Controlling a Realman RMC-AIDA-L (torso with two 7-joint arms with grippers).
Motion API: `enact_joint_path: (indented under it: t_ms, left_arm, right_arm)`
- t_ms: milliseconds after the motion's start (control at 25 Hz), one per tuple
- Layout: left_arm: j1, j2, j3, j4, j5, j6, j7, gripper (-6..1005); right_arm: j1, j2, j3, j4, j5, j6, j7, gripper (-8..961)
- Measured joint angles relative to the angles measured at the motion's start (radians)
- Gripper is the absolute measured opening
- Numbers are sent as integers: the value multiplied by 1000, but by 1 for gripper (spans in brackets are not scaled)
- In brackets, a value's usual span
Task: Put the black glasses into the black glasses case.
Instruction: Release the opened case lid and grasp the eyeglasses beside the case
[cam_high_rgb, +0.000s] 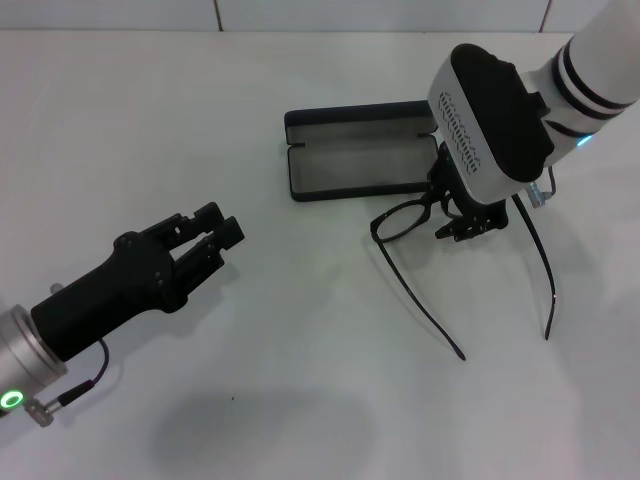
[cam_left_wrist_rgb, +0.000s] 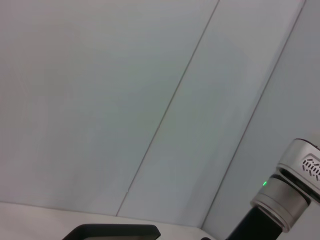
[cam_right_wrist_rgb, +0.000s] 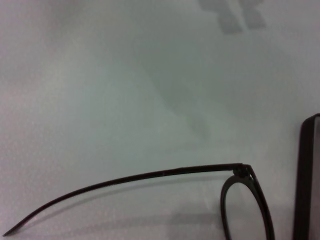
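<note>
Locating the parts: the black glasses (cam_high_rgb: 405, 222) lie on the white table (cam_high_rgb: 300, 400) with both temples unfolded, just beside the black glasses case (cam_high_rgb: 350, 165), which lies open with its grey lining up.
Right gripper position: the right gripper (cam_high_rgb: 462, 215) is down at the front of the frame, near the bridge, between the two lenses' positions.
Right gripper state: the fingers are dark against the dark frame and mostly hidden under the wrist housing; it cannot be told whether they are apart or closed, or whether they hold the frame.
Key relation: the case lies directly behind the frame, away from the robot; the frame's long axis runs roughly parallel to the case's long axis, and the temples trail toward the robot.
Nearer arm: the right arm is at the glasses; the left gripper (cam_high_rgb: 205, 245) hangs well apart to the left, fingers parted and holding nothing.
Judgement: the coming move appears to be a short carry away from the robot, into the tray.
Head view only: both arms, the whole case, both temples.
Right wrist view only: one temple (cam_right_wrist_rgb: 125, 182) and its hinge close up, lens rim beside the case edge (cam_right_wrist_rgb: 307, 175).
Left wrist view: only the case's rim (cam_left_wrist_rgb: 115, 231) and the other arm.
</note>
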Motion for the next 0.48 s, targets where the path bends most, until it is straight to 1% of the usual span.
enact_joint_path:
  t_ms: [240,440,480]
  left_arm:
    - [-3,0,-1,-8,-4,1,3,321]
    - [4,-1,-1,-8,-4,2,3,317]
    - [5,-1,-1,-8,-4,2,3,316]
  right_arm:
    - [-8,0,0,0,39,21,0,403]
    - [-13,0,-1,0,39,27,2,200]
    - [-16,0,-1,-2,38,27,4,185]
